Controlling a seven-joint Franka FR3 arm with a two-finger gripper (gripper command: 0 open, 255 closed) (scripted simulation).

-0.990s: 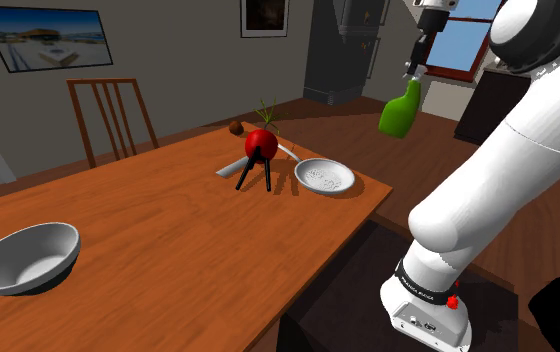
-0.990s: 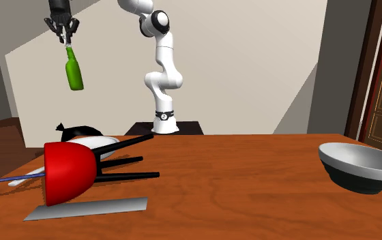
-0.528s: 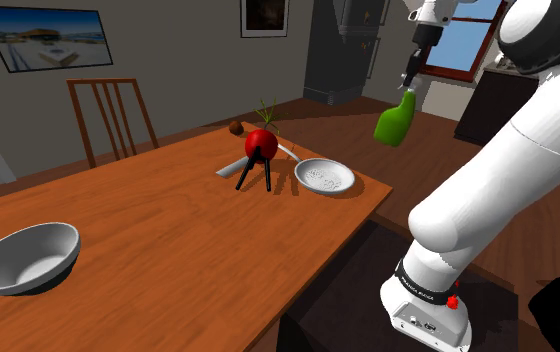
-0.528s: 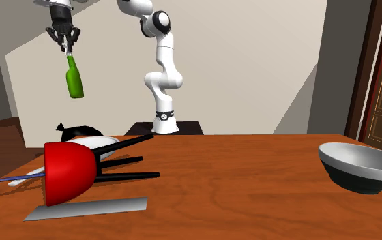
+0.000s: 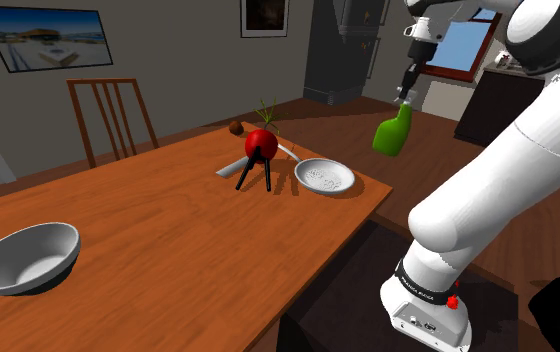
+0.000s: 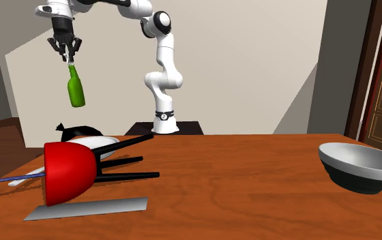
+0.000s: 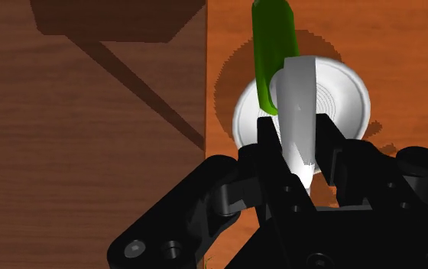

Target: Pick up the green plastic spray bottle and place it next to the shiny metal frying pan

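A: Where's the green spray bottle (image 5: 392, 133) at?
B: Hanging high over the pan (image 5: 324, 177), gripper (image 5: 405, 93) clamped on its top. I'd shift sideways, then lower slowly so it lands beside the pan, upright.

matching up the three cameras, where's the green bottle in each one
Shoulder view: the green bottle hangs from the gripper at upper right, above and right of the silvery pan.
Second exterior view: upper left, in the air left of the white arm.
Wrist view: clasped in the gripper, reaching out beyond it across the pan.
Shared landmark: the pan near the table's edge.
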